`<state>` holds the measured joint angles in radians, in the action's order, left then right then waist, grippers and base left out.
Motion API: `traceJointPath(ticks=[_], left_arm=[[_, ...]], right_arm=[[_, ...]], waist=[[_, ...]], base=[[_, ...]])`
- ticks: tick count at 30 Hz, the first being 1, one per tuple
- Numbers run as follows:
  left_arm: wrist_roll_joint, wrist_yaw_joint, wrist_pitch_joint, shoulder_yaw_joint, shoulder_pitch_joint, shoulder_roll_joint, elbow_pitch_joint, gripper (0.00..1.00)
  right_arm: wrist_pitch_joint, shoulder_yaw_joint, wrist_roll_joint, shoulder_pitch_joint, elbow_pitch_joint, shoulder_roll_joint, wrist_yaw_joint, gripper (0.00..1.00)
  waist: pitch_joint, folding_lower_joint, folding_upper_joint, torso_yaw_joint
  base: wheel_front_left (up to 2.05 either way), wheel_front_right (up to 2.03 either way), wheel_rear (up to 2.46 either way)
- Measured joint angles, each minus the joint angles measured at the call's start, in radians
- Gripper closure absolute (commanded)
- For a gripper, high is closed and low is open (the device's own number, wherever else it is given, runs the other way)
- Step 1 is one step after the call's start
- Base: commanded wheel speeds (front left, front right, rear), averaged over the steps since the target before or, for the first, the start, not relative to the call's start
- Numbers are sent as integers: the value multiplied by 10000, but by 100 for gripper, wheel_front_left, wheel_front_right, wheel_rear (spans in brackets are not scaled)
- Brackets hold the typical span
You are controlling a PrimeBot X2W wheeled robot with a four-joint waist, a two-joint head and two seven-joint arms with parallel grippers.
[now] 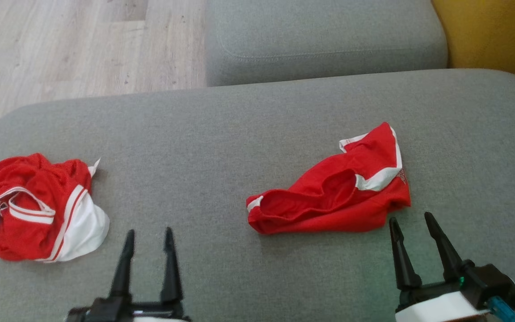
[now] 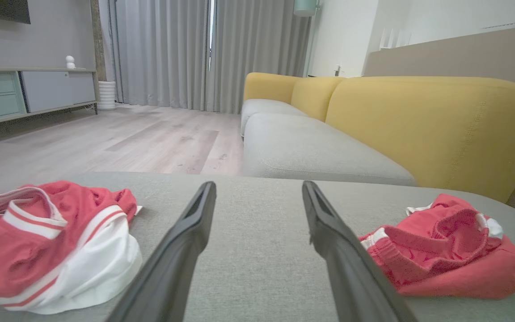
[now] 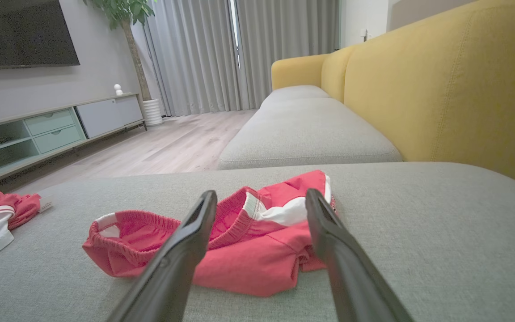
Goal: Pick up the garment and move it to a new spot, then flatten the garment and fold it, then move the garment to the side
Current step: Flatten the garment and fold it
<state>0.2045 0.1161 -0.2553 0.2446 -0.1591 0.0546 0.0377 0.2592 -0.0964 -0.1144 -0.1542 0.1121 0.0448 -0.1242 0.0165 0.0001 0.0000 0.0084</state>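
A crumpled red garment (image 1: 329,197) with white trim, shorts by the look of its elastic waistband, lies right of centre on the grey sofa cushion (image 1: 221,134). My right gripper (image 1: 410,217) stands open just in front of its near right corner, apart from the cloth; in the right wrist view the garment (image 3: 248,268) lies between and beyond the fingers of that gripper (image 3: 261,191). A second bunched red and white garment (image 1: 38,210) lies at the cushion's left edge. My left gripper (image 1: 149,230) is open over bare cushion between the two, with nothing in it.
Beyond the cushion is another grey seat (image 1: 324,40), with the yellow backrest (image 1: 494,36) to the right. Wooden floor (image 1: 61,44) lies past the cushion's far left edge. A low cabinet (image 3: 56,129) stands across the room.
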Motion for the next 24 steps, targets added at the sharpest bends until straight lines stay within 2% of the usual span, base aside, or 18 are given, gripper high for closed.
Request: traceJointPath(ticks=[6, 9, 12, 20, 24], left_arm=[[842, -813, 2, 1473, 959, -2, 713, 0], [1979, -1267, 2, 2690, 1795, 0, 1007, 0], [2592, -1549, 416, 4033, 2954, -2, 1267, 0], [4792, -1584, 2472, 6197, 5852, -15, 2025, 0], [5409, -1122, 2917, 6435, 6750, -15, 2953, 0]], right_arm=[[0, -240, 0, 8, -54, 0, 0, 0], [-6, -268, -15, 51, -96, 0, 0, 0], [-10, -345, -67, 298, -155, 0, 0, 0], [-10, -694, -196, 1183, -249, 2, 0, 0], [-10, -809, -268, 1415, -247, 4, 0, 0]], waist=[[-244, 0, 0, -244], [-459, 0, 0, -458], [-761, 0, 0, -734], [-1759, 2, 0, -1701], [-2181, 2, 0, -2261]], base=[[0, 0, 0], [0, 0, 0], [0, 0, 0], [0, 0, 0], [0, 0, 0]])
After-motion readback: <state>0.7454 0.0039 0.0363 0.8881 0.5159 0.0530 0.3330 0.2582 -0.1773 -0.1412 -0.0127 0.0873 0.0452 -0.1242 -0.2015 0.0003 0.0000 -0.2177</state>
